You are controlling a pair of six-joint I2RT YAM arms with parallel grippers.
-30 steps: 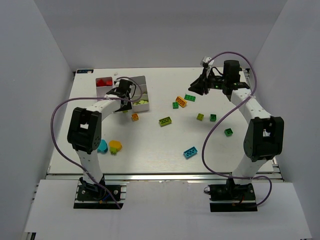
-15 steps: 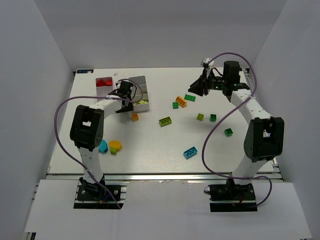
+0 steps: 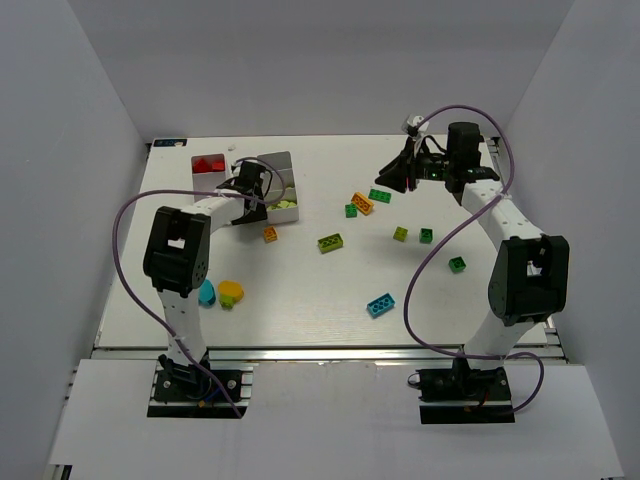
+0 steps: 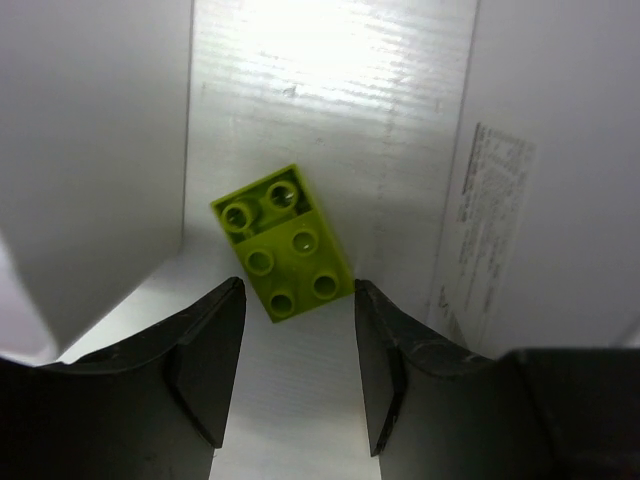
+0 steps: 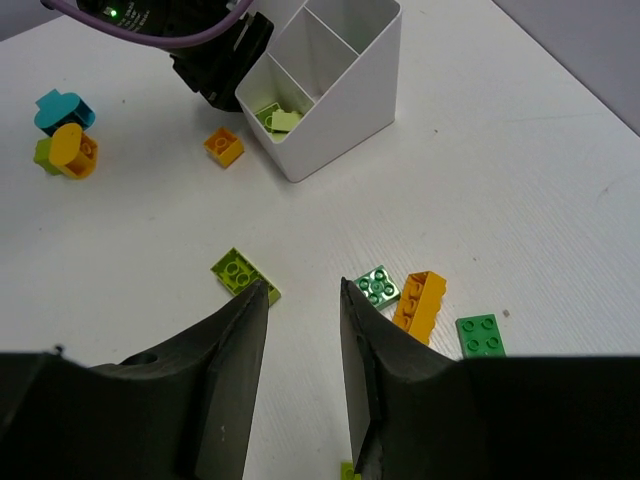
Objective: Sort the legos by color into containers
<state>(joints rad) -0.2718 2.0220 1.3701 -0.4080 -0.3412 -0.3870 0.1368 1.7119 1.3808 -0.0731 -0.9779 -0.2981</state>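
Note:
Two white containers stand at the back left, with red legos (image 3: 208, 165) in the left one and lime ones (image 3: 286, 206) in the right one. My left gripper (image 3: 249, 196) is low over the table between them, open. In the left wrist view a lime lego (image 4: 283, 243) lies on the table between the containers just past the fingertips, with nothing between the jaws. My right gripper (image 3: 392, 176) hovers open and empty above the loose legos. In its wrist view a lime lego (image 5: 243, 275) lies by the left finger and a green one (image 5: 379, 286) by the right.
Loose legos lie across the middle of the table: orange (image 3: 270, 234), lime (image 3: 330, 242), orange (image 3: 362, 203), green (image 3: 380, 195), lime (image 3: 400, 234), green (image 3: 457, 264), cyan (image 3: 380, 305). A cyan piece (image 3: 205, 292) and a yellow piece (image 3: 231, 293) sit near the left arm.
My left arm has shifted a little toward the containers, with its gripper low over the table between them. The right arm has barely moved.

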